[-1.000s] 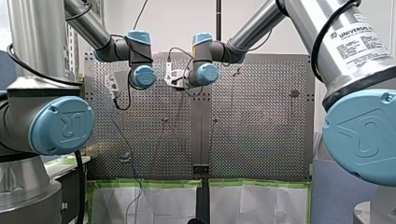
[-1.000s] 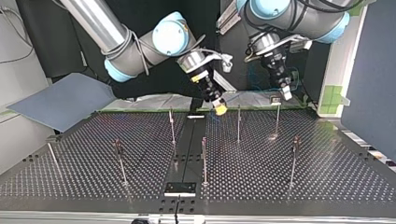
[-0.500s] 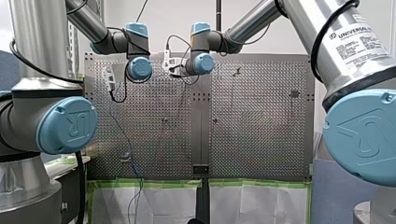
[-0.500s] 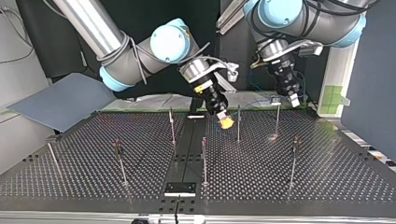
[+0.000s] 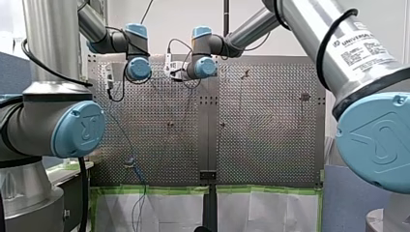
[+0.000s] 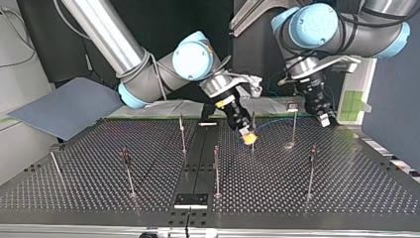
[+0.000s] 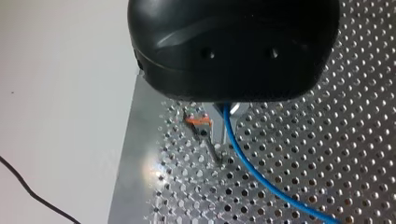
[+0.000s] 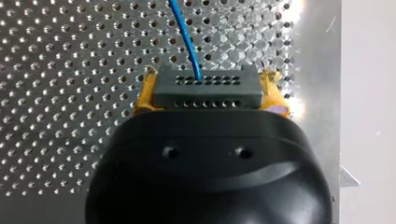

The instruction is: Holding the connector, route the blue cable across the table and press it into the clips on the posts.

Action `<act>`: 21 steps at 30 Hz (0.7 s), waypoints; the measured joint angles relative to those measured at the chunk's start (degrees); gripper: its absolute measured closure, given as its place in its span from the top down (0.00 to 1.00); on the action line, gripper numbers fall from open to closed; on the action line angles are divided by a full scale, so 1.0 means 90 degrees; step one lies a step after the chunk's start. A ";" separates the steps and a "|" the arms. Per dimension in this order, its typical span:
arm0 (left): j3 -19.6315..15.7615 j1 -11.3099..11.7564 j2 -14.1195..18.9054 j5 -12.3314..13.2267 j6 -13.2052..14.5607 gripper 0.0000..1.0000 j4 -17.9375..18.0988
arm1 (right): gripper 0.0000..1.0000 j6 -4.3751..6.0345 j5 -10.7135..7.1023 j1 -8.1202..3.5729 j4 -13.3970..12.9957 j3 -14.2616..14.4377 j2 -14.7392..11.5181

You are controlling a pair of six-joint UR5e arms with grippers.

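1. At the top view's left, my right gripper (image 6: 248,137) clamps its yellow pads on the connector (image 8: 205,87), just beside a post (image 6: 252,124).
2. The blue cable (image 6: 270,123) runs rightward; it wants tension before any pressing.
3. My left gripper (image 6: 324,119) hovers by an orange clip (image 7: 197,121); its fingers are hidden, can't tell.

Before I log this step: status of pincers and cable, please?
Right pincer shut on connector. Blue cable runs out under left pincer, grip unseen. Post looks close to right pincer.
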 joint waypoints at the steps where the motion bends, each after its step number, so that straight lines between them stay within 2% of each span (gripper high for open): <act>1: 0.0014 0.0045 -0.0026 0.0045 0.0002 0.00 -0.0004 | 0.00 0.0023 0.0000 0.0000 0.0013 -0.0044 0.0018; 5: 0.0096 0.0246 -0.0101 0.0246 -0.0017 0.00 -0.0007 | 0.00 0.0122 -0.0005 0.0003 0.0060 -0.0275 0.0063; 17: 0.0477 0.0855 -0.0381 0.0869 -0.0197 0.00 -0.0044 | 0.00 0.0210 -0.0035 0.0034 0.0157 -0.0961 0.0130; 21: 0.0599 0.0967 -0.0436 0.1092 -0.0293 0.00 -0.0037 | 0.00 0.0253 -0.0037 0.0047 0.0190 -0.1162 0.0176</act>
